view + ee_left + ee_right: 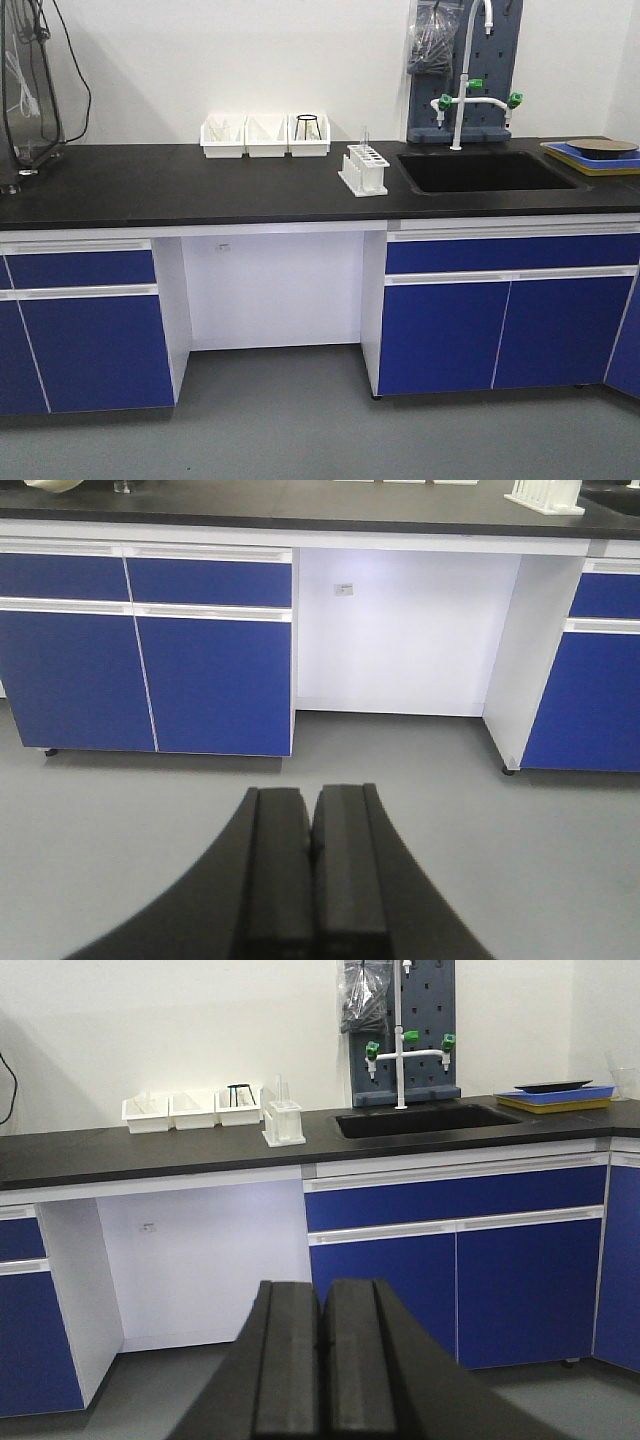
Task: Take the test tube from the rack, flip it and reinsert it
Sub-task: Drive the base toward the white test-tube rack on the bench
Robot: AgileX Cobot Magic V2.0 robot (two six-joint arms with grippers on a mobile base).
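The rack (364, 170) is standing upright on the black counter (200, 185), just beside the left rim of the sink (480, 172) and roughly midway between the counter's back and front edges. A thin clear test tube (278, 1088) is sticking up out of the rack's top plate; which hole it is sitting in is too small to tell. Behind and to the left of the rack, three white open-fronted bins (265, 135) are lining up against the wall at the counter's back edge, apart from the rack. A white faucet (470, 60) with green knobs is rising at the sink's back rim, in front of a grey pegboard (500, 70). At the counter's far right end a blue tray (590, 155) is lying on a yellow one. Both arms are holding their grippers roughly level, a little above counter height, well apart from the counter. The left gripper (312, 880) is pressing its jaws together with nothing between them, and the right gripper (322, 1360) is likewise closed and empty.
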